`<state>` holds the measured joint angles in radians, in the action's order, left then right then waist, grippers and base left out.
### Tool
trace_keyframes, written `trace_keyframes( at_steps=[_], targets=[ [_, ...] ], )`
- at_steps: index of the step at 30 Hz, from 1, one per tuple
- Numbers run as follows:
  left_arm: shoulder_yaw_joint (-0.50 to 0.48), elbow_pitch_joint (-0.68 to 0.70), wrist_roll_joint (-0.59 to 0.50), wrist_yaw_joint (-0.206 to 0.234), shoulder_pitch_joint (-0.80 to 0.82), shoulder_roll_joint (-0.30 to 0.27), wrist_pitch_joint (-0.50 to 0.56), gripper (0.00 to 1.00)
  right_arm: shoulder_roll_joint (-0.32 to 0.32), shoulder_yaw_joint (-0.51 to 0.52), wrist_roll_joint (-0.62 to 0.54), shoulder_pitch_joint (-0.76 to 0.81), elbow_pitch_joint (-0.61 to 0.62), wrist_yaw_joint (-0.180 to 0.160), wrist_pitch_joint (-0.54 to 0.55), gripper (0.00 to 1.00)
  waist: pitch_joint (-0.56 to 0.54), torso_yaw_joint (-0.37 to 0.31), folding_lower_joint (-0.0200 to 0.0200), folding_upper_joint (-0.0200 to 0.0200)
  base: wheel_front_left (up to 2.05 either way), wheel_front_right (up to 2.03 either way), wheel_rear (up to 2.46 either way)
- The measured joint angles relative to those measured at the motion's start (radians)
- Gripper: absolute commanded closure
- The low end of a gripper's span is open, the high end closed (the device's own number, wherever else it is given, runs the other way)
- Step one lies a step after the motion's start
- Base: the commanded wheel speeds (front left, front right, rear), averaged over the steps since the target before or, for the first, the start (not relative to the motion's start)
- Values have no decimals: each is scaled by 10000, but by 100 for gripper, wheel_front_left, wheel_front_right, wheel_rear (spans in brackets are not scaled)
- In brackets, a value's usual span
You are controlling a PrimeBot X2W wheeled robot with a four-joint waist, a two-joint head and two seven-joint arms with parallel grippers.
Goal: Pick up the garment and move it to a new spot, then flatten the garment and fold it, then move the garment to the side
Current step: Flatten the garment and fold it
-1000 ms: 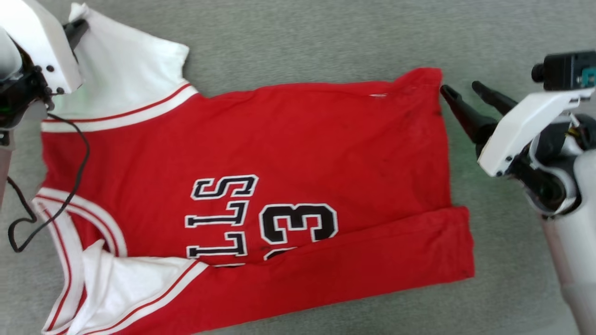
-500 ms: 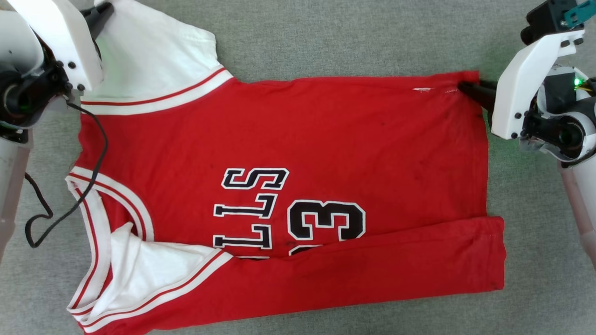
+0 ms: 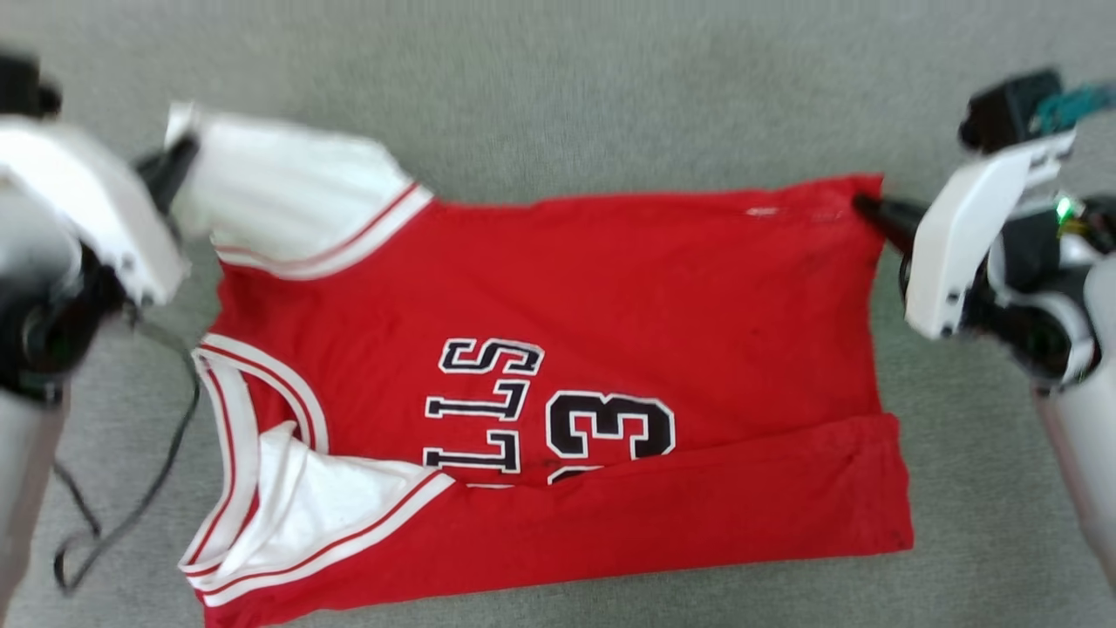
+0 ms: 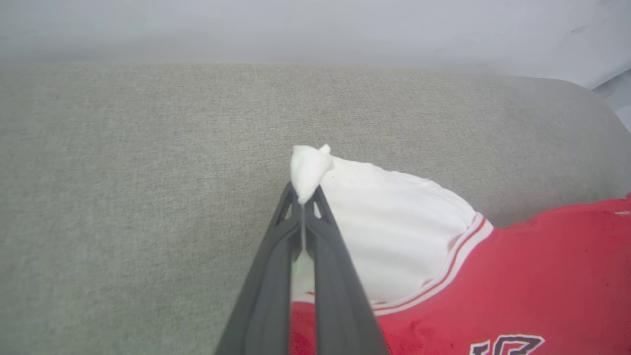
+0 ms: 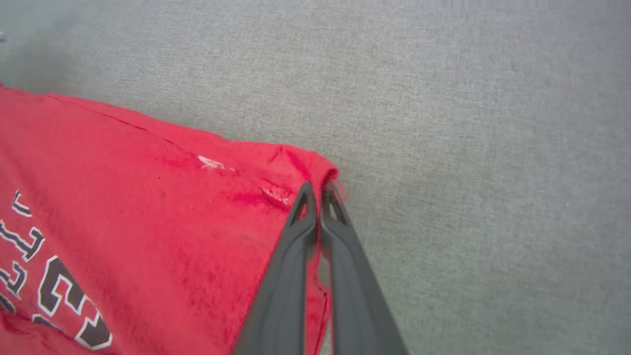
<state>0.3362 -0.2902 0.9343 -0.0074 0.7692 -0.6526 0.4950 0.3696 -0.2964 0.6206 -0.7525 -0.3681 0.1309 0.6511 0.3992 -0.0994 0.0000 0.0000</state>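
Garment (image 3: 610, 288) edge prob. taut, room beyond

On the garment (image 3: 610, 288), between the left hand (image 3: 181, 157) and the right hand (image 3: 865, 206), black letters read "LLS", beside number "3".

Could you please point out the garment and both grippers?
garment (image 3: 654, 288), head view, red chest panel.
left gripper (image 4: 301, 196), left wrist view, tips pinching white sleeve.
right gripper (image 5: 319, 190), right wrist view, tips on red hem corner.
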Motion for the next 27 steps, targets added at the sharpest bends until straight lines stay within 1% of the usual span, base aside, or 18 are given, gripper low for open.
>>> trace_keyframes(
  at_steps=[4, 8, 13, 16, 20, 23, 24, 25, 26, 27],
  targets=[
    [-408, 608, 311, 293, -1695, -153, -644, 100, 33, 79, -46, 1031, 600, 0, -360, 100, -656, -12, -1, 0, 0, 0, 0],
    [-642, 1231, 566, 612, -3526, -155, -1172, 100, 52, 194, -42, 2190, 830, 0, -596, 100, -1304, -5, -1, 0, 0, 0, 0],
    [-677, 1814, 932, 991, -5585, 142, -1547, 100, -46, 546, 65, 3495, 869, 0, -1081, 100, -1956, 16, -2, 0, 0, 0, 0],
    [-667, 1898, 1187, 1156, -6404, 387, -1647, 100, -142, 713, 176, 4043, 731, 0, -1348, 100, -2127, 21, -3, 0, 0, 0, 0],
    [-660, 1776, 1335, 1310, -7058, 495, -1730, 100, -230, 738, 257, 4462, 407, 0, -1599, 100, -2125, -15, -2, 0, 0, 0, 0],
    [-608, 1636, 1478, 1266, -7303, 652, -1730, 100, -276, 706, 309, 4713, 184, 2, -1831, 100, -2142, -29, -2, 0, 0, 0, 0],
    [-566, 1565, 1513, 1227, -7335, 696, -1730, 100, -314, 715, 309, 4800, 84, 2, -1919, 83, -2152, -30, -2, 0, 0, 0, 0],
    [-529, 1499, 1509, 1221, -7352, 727, -1745, 49, -341, 671, 295, 4896, 15, 2, -2023, 20, -2169, -31, -2, 0, 0, 0, 0],
    [-508, 1423, 1509, 1210, -7353, 784, -1785, 0, -387, 625, 303, 4970, -56, 0, -2084, 0, -2186, -37, -2, 0, 0, 0, 0],
    [-451, 1354, 1509, 1154, -7363, 863, -1806, 0, -449, 583, 305, 5040, -123, 0, -2165, 0, -2208, -46, -2, 0, 0, 0, 0]
  ],
)
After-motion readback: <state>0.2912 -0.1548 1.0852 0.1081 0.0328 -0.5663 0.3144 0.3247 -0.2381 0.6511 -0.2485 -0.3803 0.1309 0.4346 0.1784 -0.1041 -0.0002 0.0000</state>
